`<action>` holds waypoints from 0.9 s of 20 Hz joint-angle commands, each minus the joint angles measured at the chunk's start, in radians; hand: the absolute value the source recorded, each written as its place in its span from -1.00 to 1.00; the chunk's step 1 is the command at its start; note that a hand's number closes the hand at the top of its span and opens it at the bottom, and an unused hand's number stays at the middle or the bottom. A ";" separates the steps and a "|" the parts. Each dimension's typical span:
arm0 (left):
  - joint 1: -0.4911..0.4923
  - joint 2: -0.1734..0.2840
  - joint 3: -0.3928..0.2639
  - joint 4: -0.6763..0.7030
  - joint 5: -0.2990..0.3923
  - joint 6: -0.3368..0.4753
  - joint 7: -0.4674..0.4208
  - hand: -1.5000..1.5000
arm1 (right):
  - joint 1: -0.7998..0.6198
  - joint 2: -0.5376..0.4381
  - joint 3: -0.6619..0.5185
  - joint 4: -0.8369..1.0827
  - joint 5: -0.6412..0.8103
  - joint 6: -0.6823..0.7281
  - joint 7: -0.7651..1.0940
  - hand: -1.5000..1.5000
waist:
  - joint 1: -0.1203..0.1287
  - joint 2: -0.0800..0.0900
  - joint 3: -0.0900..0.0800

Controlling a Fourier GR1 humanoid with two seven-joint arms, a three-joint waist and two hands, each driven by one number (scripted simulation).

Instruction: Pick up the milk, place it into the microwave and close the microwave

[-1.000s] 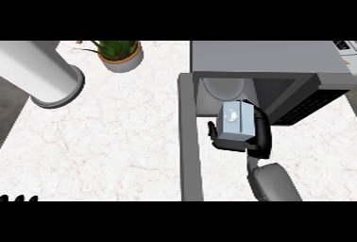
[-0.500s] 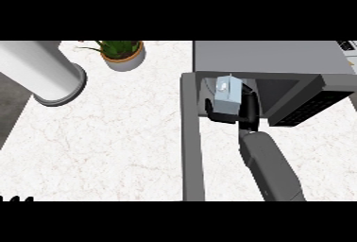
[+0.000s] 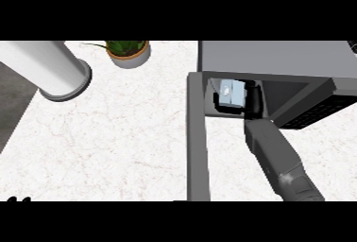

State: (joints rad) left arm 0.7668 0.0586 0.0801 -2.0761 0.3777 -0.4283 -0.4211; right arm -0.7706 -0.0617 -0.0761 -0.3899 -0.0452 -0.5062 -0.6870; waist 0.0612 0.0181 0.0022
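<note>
The milk (image 3: 231, 91) is a small pale blue-grey carton, now just inside the mouth of the grey microwave (image 3: 272, 56) at the upper right. My right hand (image 3: 250, 101) is shut on the milk, black fingers curled round its right and lower sides, the grey forearm reaching up from the lower right. The microwave's door (image 3: 197, 137) stands open, seen edge-on as a long grey bar running down the counter. Of my left hand (image 3: 17, 199) only fingertips show at the lower left edge.
A wide white cylinder (image 3: 49, 68) stands at the upper left. A potted plant (image 3: 129, 51) sits at the back near the middle. White marble counter (image 3: 111, 137) spreads left of the open door. A dark strip marks the counter's left edge.
My right arm has stretched forward and carried the milk up from in front of the microwave into its opening. The left hand has stayed still.
</note>
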 commanded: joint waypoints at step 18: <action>-0.076 0.013 0.017 0.089 -0.007 -0.036 -0.027 -1.00 | -0.185 -0.092 -0.076 0.204 0.031 -0.153 -0.131 1.00 | 0.063 0.035 0.004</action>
State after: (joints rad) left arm 0.7070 0.0726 0.0861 -2.0171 0.3784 -0.4609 -0.4287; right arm -0.9434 -0.1720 -0.1109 -0.1747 0.0194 -0.6329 -0.7741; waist 0.1152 0.0502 0.0060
